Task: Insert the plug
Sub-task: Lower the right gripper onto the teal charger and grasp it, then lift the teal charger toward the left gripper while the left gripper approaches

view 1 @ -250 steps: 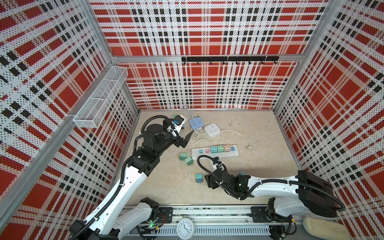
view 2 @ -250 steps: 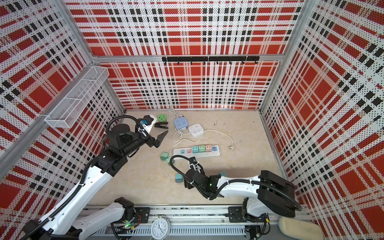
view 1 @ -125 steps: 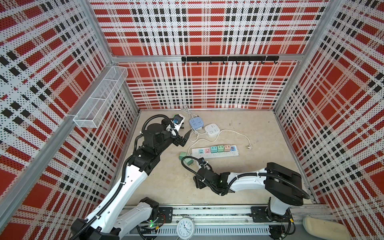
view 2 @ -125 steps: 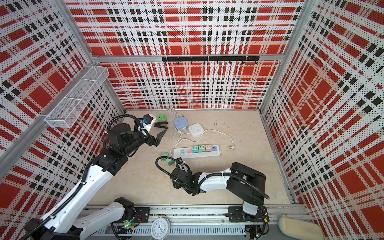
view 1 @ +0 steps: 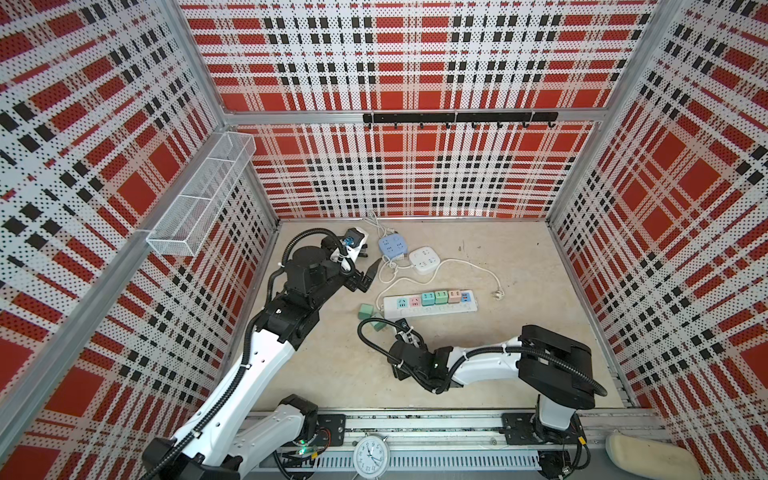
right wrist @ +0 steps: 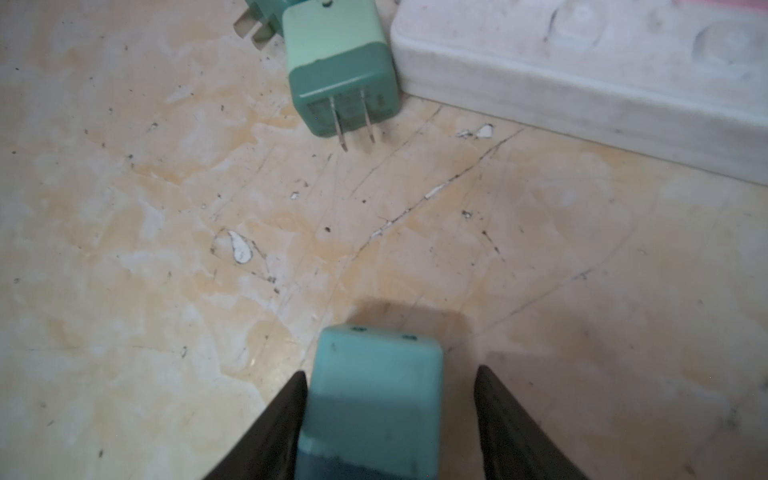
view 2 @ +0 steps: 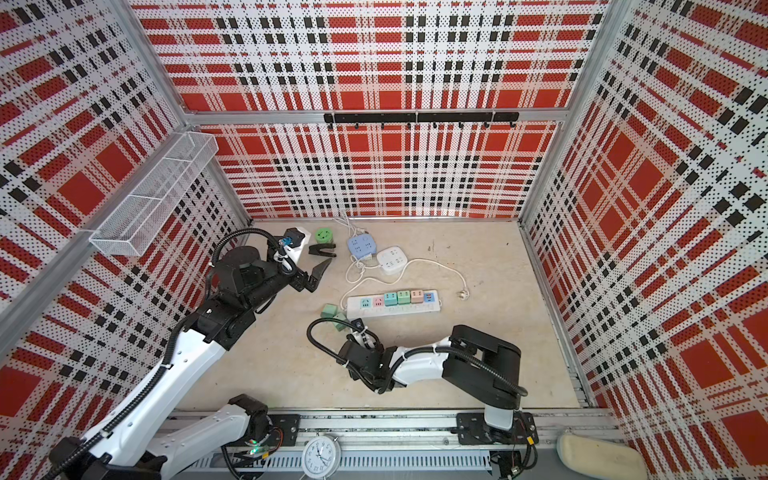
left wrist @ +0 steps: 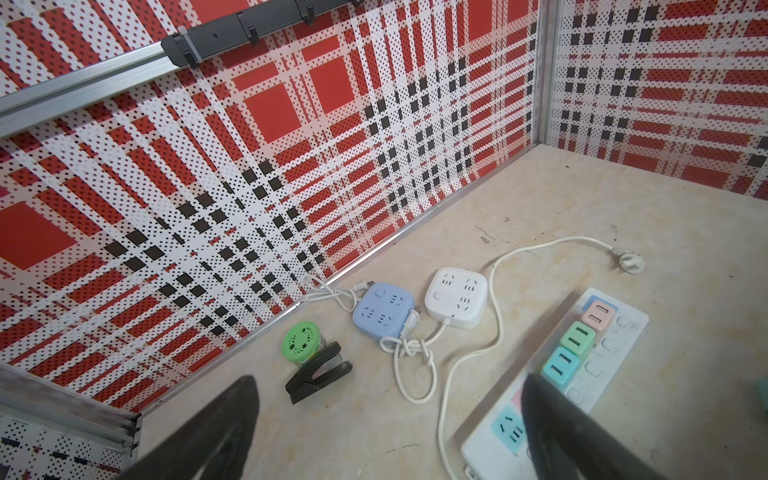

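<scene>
Down low over the worktop [right wrist: 166, 249], the right gripper [right wrist: 390, 372] straddles a teal plug [right wrist: 374, 399]. One finger lies against the plug's side and a gap shows at the other, so the jaws are not clamped on it. In the top views the plug itself is hidden under the wrist, at about 6 o'clock from the 9 o'clock end of the white power strip [view 1: 436, 310]. A second teal plug [right wrist: 343, 79] lies on its side with its prongs bare, just beside that end of the strip. Three coloured adapters [view 1: 446, 296] sit in the strip, short of the bare blue socket at the 3 o'clock end; the two sockets at the 9 o'clock end are bare. The left gripper [left wrist: 390, 380] hangs spread wide and grasps nothing, at about 10 o'clock from the strip.
</scene>
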Controlling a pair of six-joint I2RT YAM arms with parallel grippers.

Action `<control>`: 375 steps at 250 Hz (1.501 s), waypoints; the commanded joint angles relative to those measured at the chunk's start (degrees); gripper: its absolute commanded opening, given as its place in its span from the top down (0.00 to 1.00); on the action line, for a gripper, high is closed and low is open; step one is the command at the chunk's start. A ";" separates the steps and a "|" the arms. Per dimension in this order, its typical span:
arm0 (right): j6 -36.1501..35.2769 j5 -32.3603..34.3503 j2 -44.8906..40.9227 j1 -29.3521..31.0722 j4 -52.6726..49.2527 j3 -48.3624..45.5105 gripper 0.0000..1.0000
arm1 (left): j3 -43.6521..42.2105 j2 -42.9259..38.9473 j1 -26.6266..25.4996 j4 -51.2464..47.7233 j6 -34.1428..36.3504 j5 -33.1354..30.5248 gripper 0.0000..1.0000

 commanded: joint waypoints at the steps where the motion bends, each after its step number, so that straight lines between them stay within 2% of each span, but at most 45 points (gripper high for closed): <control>1: 1.04 2.90 -2.99 0.62 -1.50 -1.89 0.38 | -0.10 -0.33 0.55 0.12 -0.48 0.68 0.01; 148: -0.10 0.00 1.21 1.22 -0.23 1.22 0.39 | -0.10 -0.25 0.64 0.12 -0.48 0.67 0.01; 184: 0.45 -0.20 1.42 1.24 0.32 0.83 0.48 | 0.01 -0.26 0.64 0.14 -0.51 0.68 0.01; 293: 0.42 0.57 1.89 1.33 -0.11 0.94 0.65 | 0.08 -0.26 0.81 -0.02 -1.15 0.64 0.01; 316: -0.45 1.38 -0.16 1.25 0.67 -0.13 0.68 | 0.33 -0.17 0.68 -0.14 -5.16 -3.20 0.01; 350: -5.54 4.99 -7.74 1.16 4.45 -4.64 0.70 | 4.46 3.17 0.64 -5.15 -18.47 -13.35 0.01; 362: -7.67 7.42 -10.86 0.75 6.32 -7.08 0.71 | 7.05 5.34 0.64 -8.88 -22.62 -14.23 0.01; 375: -9.92 8.51 -14.10 -0.53 9.07 -9.69 0.74 | 9.64 7.65 0.59 -12.52 -23.09 -12.54 0.01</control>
